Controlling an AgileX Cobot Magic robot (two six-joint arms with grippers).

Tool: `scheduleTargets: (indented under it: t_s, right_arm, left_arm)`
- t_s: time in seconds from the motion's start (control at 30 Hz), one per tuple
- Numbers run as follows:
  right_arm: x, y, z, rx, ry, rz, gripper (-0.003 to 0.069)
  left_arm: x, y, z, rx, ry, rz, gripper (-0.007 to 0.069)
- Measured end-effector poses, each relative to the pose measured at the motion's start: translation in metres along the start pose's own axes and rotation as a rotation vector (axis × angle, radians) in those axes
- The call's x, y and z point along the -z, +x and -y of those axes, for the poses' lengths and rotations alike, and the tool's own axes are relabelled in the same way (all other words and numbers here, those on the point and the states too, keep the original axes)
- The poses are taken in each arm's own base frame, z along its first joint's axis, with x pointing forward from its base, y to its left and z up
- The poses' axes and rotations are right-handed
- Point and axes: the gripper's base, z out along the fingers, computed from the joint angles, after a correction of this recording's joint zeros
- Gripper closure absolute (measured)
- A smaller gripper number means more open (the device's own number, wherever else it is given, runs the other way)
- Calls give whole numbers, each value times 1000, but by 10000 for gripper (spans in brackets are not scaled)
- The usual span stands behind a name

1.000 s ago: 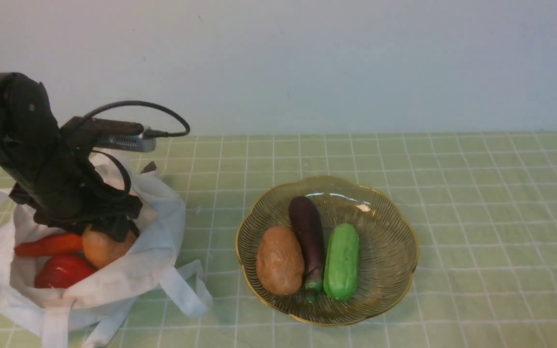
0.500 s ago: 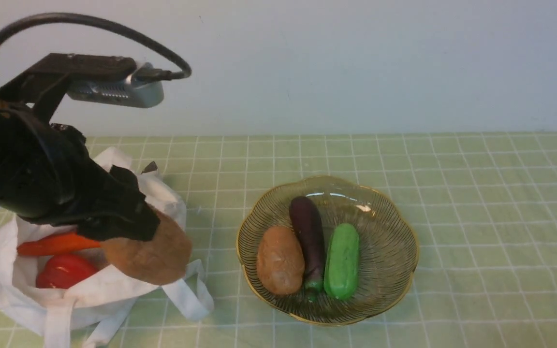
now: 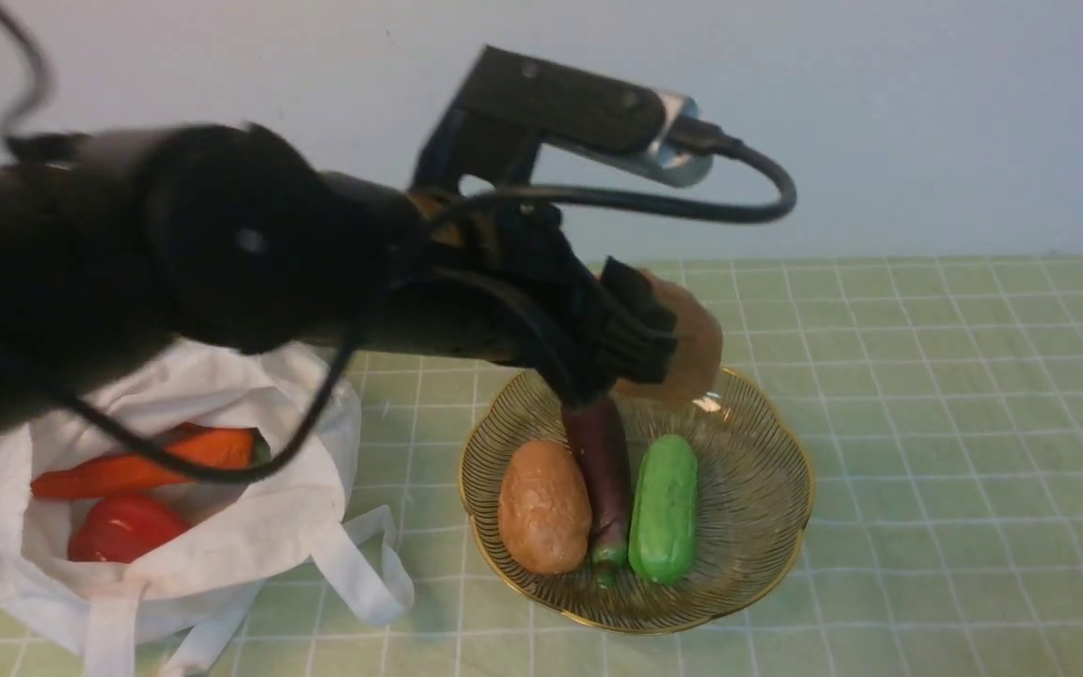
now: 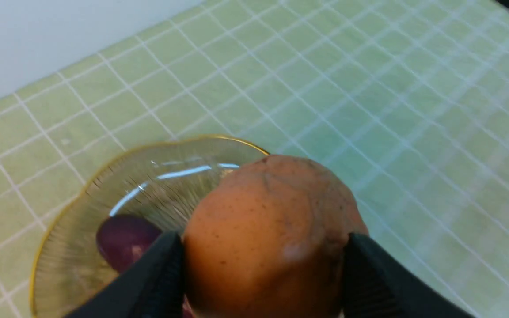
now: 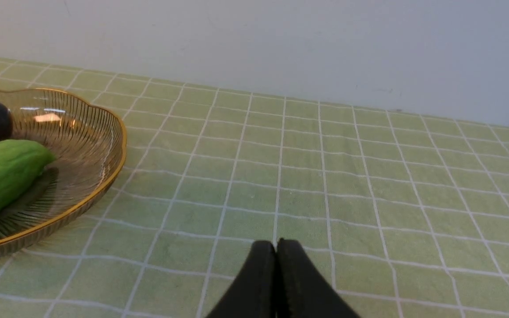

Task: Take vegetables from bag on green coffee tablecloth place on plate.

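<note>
Tan-orange oval toy potato (image 4: 272, 238), clamped in my left jaws, hangs above the far rim of the ribbed amber glass plate (image 3: 748, 470). Bare glass lies just nearer, right of the green cucumber (image 3: 664, 508). My right jaws are pressed together, low over the green gridded cloth (image 5: 369, 176).

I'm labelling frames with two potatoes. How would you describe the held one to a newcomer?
Find the glass plate on the green cloth. Above its far rim, a potato hangs in the air between the left arm's black fingers. The other potato lies in the plate beside the eggplant.
</note>
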Motion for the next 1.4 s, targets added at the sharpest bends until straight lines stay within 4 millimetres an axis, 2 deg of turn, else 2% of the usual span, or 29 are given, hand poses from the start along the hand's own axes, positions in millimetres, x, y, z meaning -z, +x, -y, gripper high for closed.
scheduleTargets:
  t_s: [0.1, 0.2, 0.27, 0.37, 0.43, 0.53, 0.57, 0.63, 0.7, 0.77, 0.83, 0.87, 0.9, 0.93, 0.97, 1.0, 1.03, 1.07, 1.1, 1.2, 1.3, 1.4]
  right_arm:
    - [0, 0, 0, 0, 0, 0, 673]
    - [0, 0, 0, 0, 0, 0, 673]
    - [0, 0, 0, 0, 0, 0, 673]
    - [0, 0, 0, 0, 0, 0, 673]
    - [0, 0, 0, 0, 0, 0, 673]
    - [0, 0, 0, 0, 0, 0, 673]
    - [0, 0, 0, 0, 0, 0, 673]
    - [0, 0, 0, 0, 0, 0, 673]
    - [0, 0, 0, 0, 0, 0, 673]
    - [0, 0, 0, 0, 0, 0, 673]
    - [0, 0, 0, 0, 0, 0, 673]
    - [0, 0, 0, 0, 0, 0, 673]
    - [0, 0, 0, 0, 0, 0, 673]
    - [0, 0, 0, 0, 0, 0, 673]
    - [0, 0, 0, 0, 0, 0, 673]
    - [0, 0, 0, 0, 0, 0, 673]
    - [0, 0, 0, 0, 0, 0, 673]
    - [0, 0, 0, 0, 0, 0, 673]
    - [0, 0, 0, 0, 0, 0, 673]
    - [0, 0, 0, 0, 0, 0, 673]
    - [0, 0, 0, 0, 0, 0, 673]
    - [0, 0, 0, 0, 0, 0, 673]
  left_arm:
    - [-42, 16, -10, 28, -37, -28, 219]
    - [-70, 28, -18, 31, -71, -20, 218]
    - [-86, 37, -23, 23, -91, -17, 186]
    - [-95, 42, -26, 26, -102, -14, 129]
    - [-100, 46, -27, 26, -106, -25, 48]
    - [-100, 45, -28, 21, -106, -23, -37]
    - [-99, 44, -27, 20, -106, -21, -41]
    - [-88, 35, -27, 24, -90, -36, -54]
    - [-73, 24, -27, 17, -78, -42, -36]
    - [-45, 11, -26, -11, -61, -60, 32]
    - [-11, -1, -24, -44, -56, -59, 161]
    - [-1, -5, -23, -47, -53, -50, 193]
    - [13, -7, -22, -57, -52, -60, 286]
    - [41, -13, -20, -71, -58, -55, 447]
    - [59, -17, -17, -83, -61, -35, 522]
    - [62, -18, -17, -86, -62, -30, 533]
    - [83, -22, -13, -85, -64, 8, 580]
    - [92, -24, -11, -78, -66, 32, 595]
    - [119, -28, -6, -67, -66, 103, 616]
    - [160, -27, 1, -25, -65, 248, 629]
    - [188, -19, 5, -21, -63, 336, 629]
    - [204, -12, 8, -30, -61, 364, 629]
